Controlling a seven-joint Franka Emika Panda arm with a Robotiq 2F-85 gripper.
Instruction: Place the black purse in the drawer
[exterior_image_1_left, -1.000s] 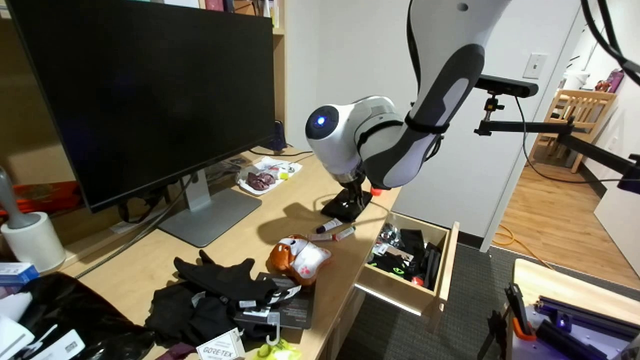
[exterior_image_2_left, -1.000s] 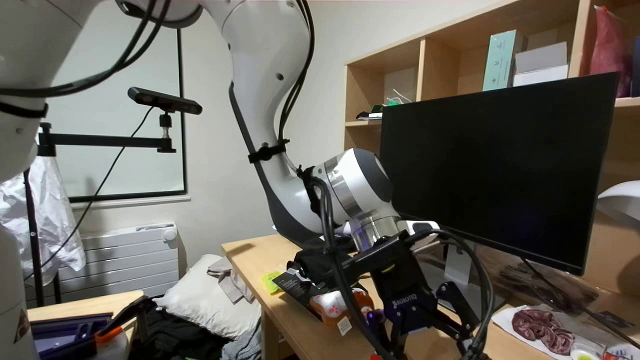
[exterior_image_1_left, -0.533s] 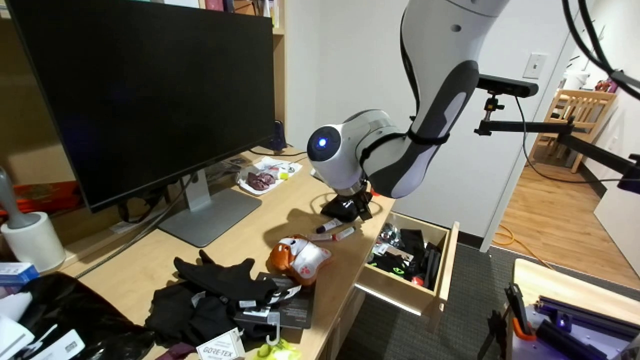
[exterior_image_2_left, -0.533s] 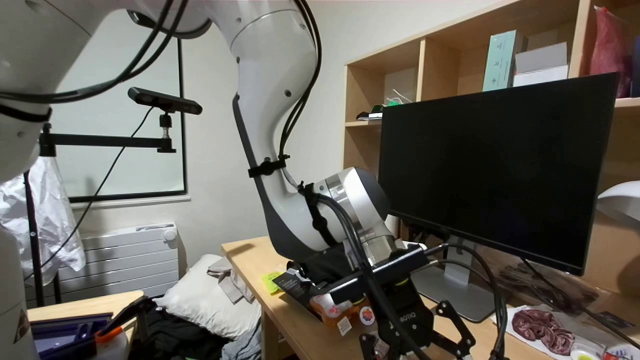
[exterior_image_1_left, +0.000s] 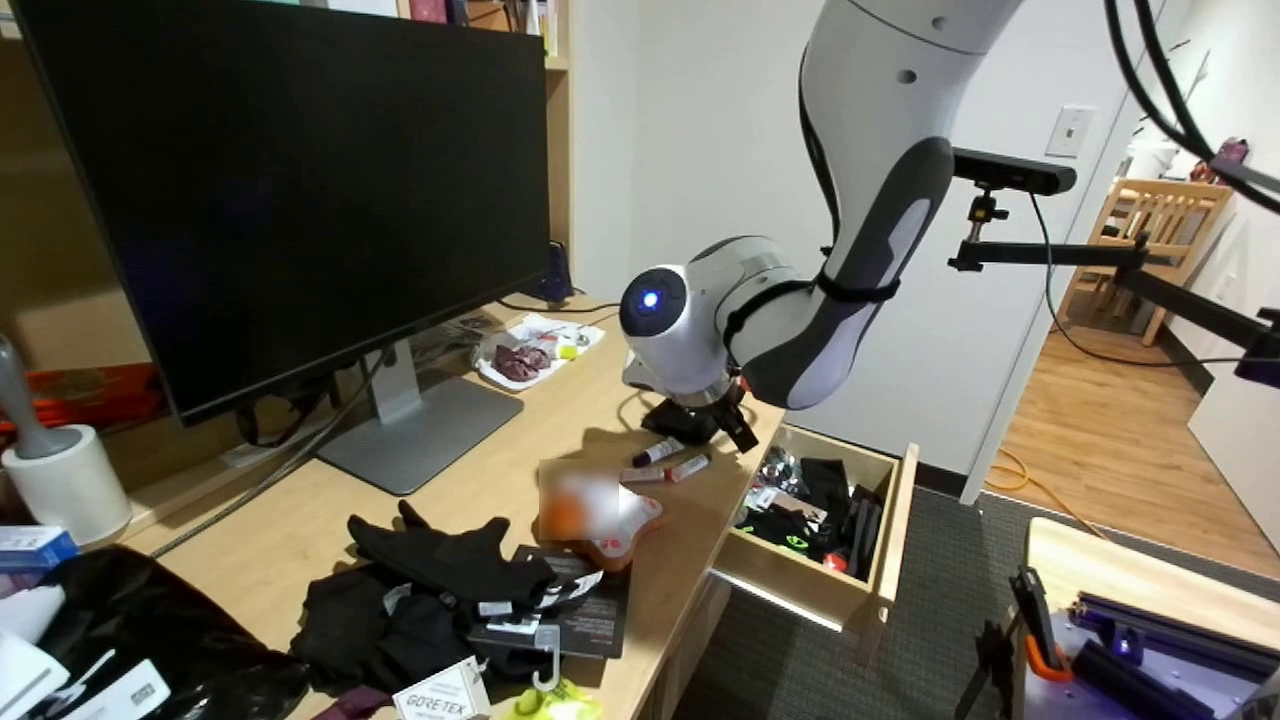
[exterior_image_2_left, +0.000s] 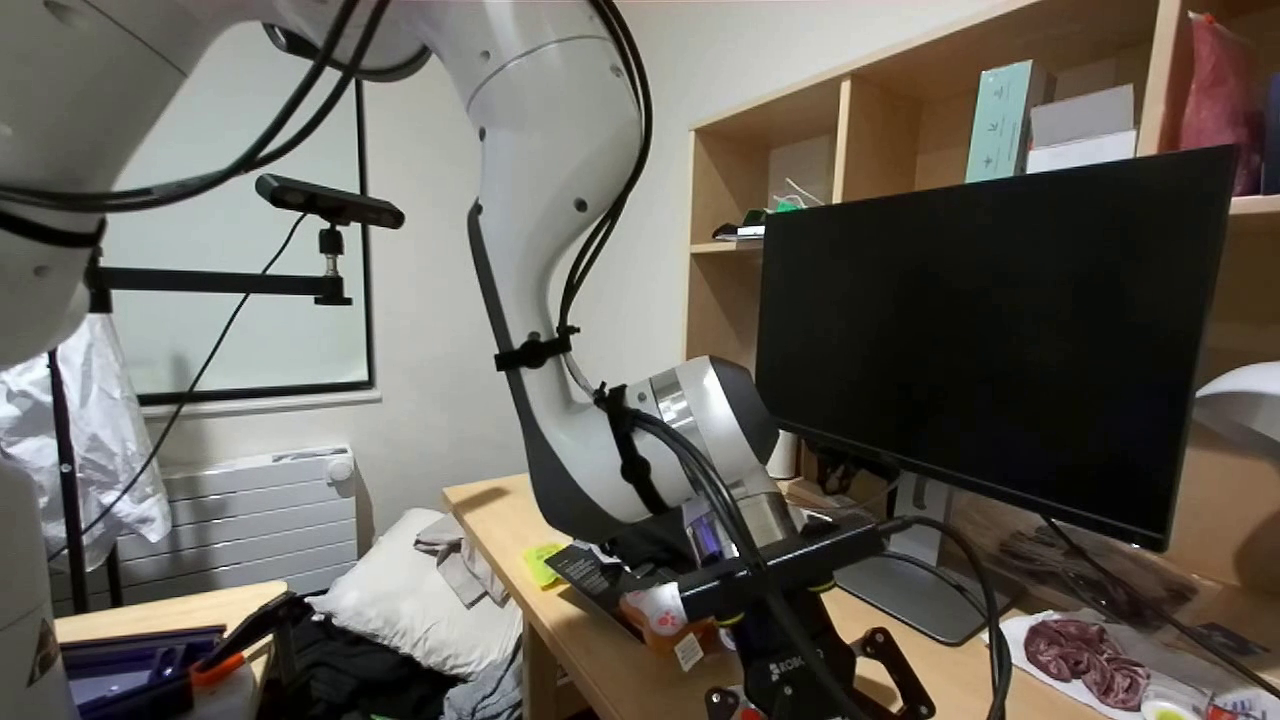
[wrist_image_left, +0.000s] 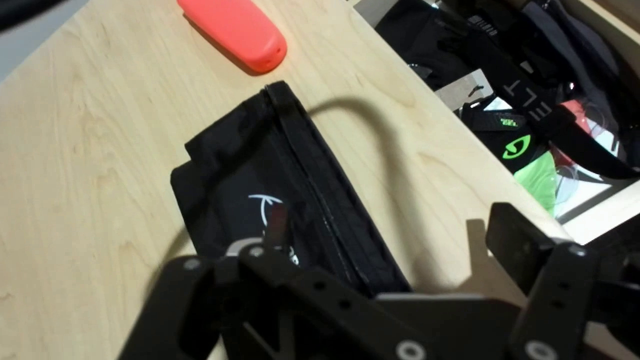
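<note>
The black purse (wrist_image_left: 305, 200) with a zip and white print lies flat on the desk in the wrist view. It also shows in an exterior view (exterior_image_1_left: 672, 424), partly behind my gripper (exterior_image_1_left: 735, 425). In the wrist view my gripper (wrist_image_left: 395, 235) is open with nothing between its fingers. Its left finger is over the purse; its right finger is over bare desk beside it. My gripper (exterior_image_2_left: 800, 690) shows partly in an exterior view, where the purse is not visible. The drawer (exterior_image_1_left: 893, 540) is pulled open beside the desk and holds several items; it also shows in the wrist view (wrist_image_left: 607, 215).
A red-orange object (wrist_image_left: 240, 35) lies beyond the purse. Small tubes (exterior_image_1_left: 658, 452) and an orange-white toy (exterior_image_1_left: 635, 520), partly blurred, lie near the purse. A monitor (exterior_image_1_left: 330, 200), black gloves (exterior_image_1_left: 440, 560) and a white tray (exterior_image_1_left: 590, 345) stand or lie on the desk.
My arm and gripper have moved lower, and the gripper's tilt has changed. The purse and drawer have not visibly moved.
</note>
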